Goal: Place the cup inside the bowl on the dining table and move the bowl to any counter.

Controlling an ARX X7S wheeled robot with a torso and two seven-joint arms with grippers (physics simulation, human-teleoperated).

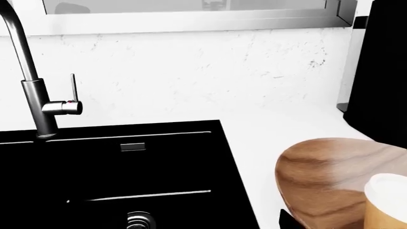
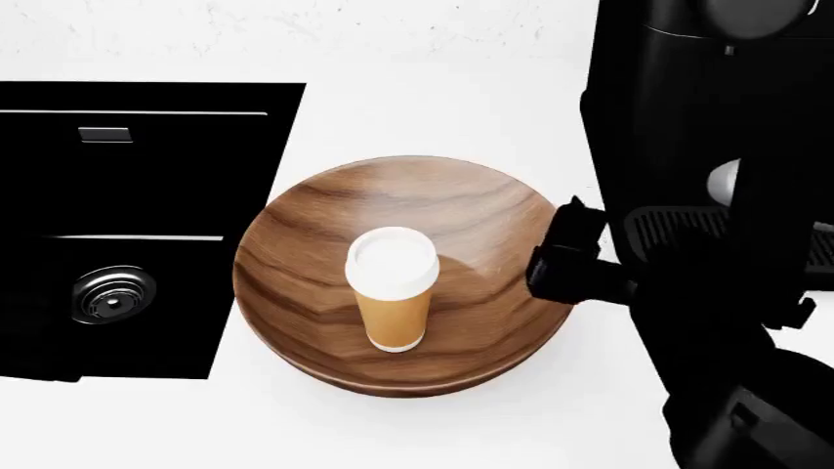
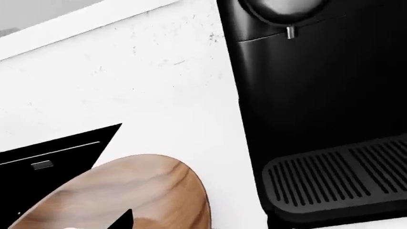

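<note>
Here the bowl (image 2: 414, 269) sits flat on the white speckled bench (image 2: 431, 107), between the black sink (image 2: 131, 225) on one side and the black coffee machine (image 2: 710, 127) on the other. The cup (image 2: 391, 288) stands upright inside the bowl, near its centre, with the white domed lid uppermost and its base on the wooden floor of the bowl.

In the head view, a dark arm rises from the lower right corner, and the right tool (image 2: 563, 256) meets the bowl's rim on the side nearest the coffee machine. Its black parts overlap the rim, but whether they clamp it or merely lie against it cannot be told. The right wrist view shows the inside of the bowl close below the camera and two dark fingertips apart at the lower edge, one on each side of the rim, which does not settle the matter. The machine's ribbed drip tray (image 3: 337, 181) appears just beside the bowl there.

The left wrist view looks across the bench toward the backsplash. It shows the sink basin (image 1: 114, 176) with its drain, the grey faucet (image 1: 35, 95) with a side lever, the bowl's rim (image 1: 330, 176) and part of the cup (image 1: 386, 200) at the corner. A small black tip shows at the lower edge beside the bowl; the left tool's state cannot be told from it.
</note>
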